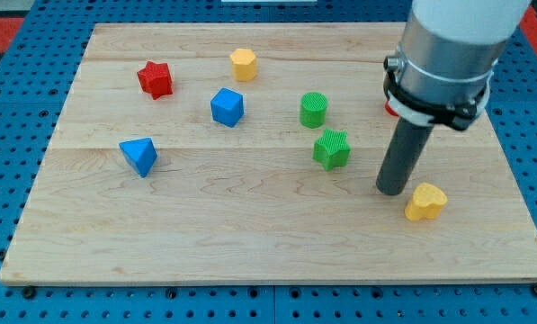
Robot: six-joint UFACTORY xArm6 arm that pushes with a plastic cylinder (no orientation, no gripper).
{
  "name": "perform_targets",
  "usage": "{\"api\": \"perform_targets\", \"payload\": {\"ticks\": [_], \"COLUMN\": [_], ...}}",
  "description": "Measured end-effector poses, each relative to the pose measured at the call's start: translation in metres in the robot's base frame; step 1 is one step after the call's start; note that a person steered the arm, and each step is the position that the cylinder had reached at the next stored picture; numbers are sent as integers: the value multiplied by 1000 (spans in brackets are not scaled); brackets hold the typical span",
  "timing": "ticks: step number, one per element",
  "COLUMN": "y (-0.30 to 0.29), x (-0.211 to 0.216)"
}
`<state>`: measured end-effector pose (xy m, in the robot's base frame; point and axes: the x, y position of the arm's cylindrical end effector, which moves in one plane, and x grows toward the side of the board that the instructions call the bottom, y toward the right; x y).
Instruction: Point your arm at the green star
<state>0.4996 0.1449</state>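
The green star (332,148) lies right of the board's middle. My tip (392,190) rests on the board to the star's right and a little below it, about a block's width away, not touching it. A green cylinder (313,109) stands just above the star. A yellow heart (425,202) lies right beside my tip, on its right.
A blue cube (227,107), a yellow hexagon (243,63) and a red star (156,79) lie in the upper left part. A blue triangular block (139,156) lies at the left. A red block (389,109) is mostly hidden behind the arm. The wooden board (250,243) sits on a blue pegboard.
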Motion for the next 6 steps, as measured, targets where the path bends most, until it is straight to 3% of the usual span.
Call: {"api": "perform_targets", "payload": {"ticks": [1, 2, 4, 5, 6], "y": [34, 29, 19, -80, -139], "x": [18, 27, -81, -86, -85]}}
